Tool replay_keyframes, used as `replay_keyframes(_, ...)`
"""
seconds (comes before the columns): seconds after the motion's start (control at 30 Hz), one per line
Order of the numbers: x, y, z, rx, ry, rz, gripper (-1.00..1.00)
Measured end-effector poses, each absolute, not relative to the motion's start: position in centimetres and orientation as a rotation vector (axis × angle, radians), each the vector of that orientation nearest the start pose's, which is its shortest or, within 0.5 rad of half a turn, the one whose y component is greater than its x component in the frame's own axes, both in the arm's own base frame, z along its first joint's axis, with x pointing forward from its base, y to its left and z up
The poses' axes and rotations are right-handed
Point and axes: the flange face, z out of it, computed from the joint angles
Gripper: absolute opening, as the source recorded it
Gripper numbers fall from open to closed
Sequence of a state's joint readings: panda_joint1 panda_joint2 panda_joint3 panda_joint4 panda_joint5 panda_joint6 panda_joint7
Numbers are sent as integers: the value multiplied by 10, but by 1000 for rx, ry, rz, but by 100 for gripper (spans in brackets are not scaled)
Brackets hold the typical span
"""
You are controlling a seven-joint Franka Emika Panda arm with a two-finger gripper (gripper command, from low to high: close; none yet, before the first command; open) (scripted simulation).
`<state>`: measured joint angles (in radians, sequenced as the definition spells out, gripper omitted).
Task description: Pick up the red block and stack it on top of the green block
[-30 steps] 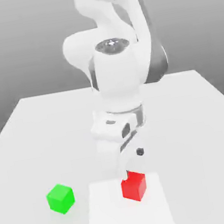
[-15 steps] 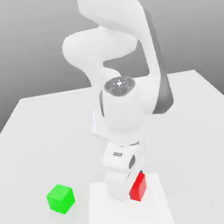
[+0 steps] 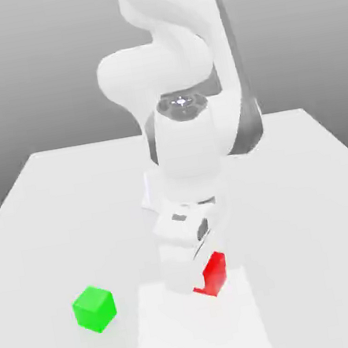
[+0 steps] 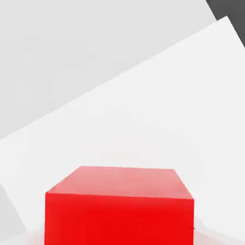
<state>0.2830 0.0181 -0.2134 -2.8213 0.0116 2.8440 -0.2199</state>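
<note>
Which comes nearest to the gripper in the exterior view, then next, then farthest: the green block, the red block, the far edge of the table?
1. Red block: nearest, right at the gripper, above the white patch.
2. Green block: next, off to the exterior view's left.
3. Far edge of the table: farthest, at the back.

Under my work I see a broad, pale grey surface (image 3: 295, 213), smooth and plain, its far edge running straight across the exterior view and its two sides spreading wider toward the near end. Lying on it, near the front and around the middle, I have a flat white panel (image 3: 204, 336), four-sided, brighter than what surrounds it, with crisp straight edges. Behind the far edge I see a plain grey backdrop (image 3: 23, 66), lighter high up and darker lower down.
</note>
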Motion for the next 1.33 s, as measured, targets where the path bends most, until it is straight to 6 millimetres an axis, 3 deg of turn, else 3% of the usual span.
replay_keyframes(0.1,367,20,210,-3108,-455,-1,-100)
replay_keyframes(0.37,373,-81,234,-3061,-710,-12,-100)
replay_keyframes(0.6,355,-167,246,-2992,-953,-1,-100)
replay_keyframes(0.9,361,-174,230,-2971,-987,-22,-100)
replay_keyframes(1.23,355,-175,187,-2981,-977,-8,-100)
replay_keyframes(1.27,353,-175,182,-2983,-975,-3,100)
replay_keyframes(1.33,353,-175,182,-2983,-975,-3,100)
